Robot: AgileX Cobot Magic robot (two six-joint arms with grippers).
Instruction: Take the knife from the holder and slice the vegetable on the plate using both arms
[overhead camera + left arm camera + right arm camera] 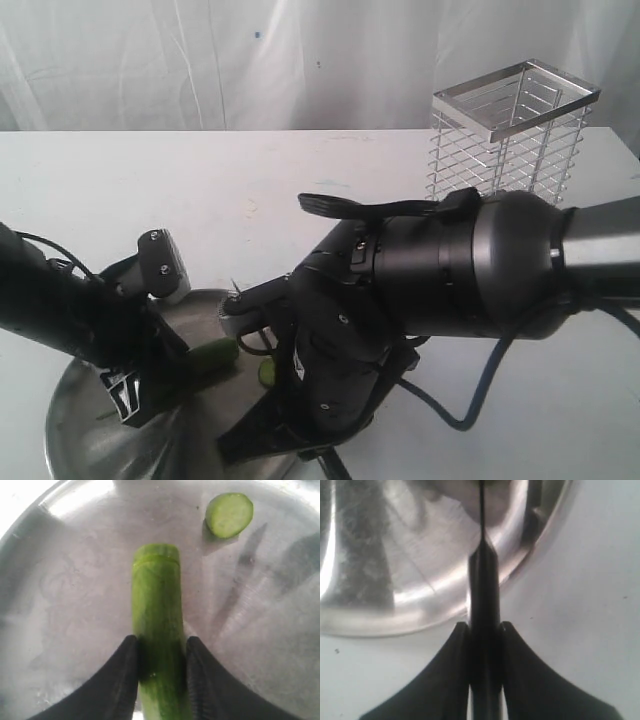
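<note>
The vegetable (156, 630) lies on the plate (75, 580), clamped by the left gripper (161, 641), with a cut slice (229, 514) resting on the plate just past its trimmed end. The right gripper (484, 627) grasps the knife (484, 600) by its black handle at the plate's rim, with the blade over the plate. The holder (515, 130) stands well apart from the plate.

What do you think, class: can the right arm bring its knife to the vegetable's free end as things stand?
Probably yes. The right claw grips the knife over the plate, and the left claw holds the vegetable only at one end, leaving its cut end bare; just a loose slice lies nearby.
</note>
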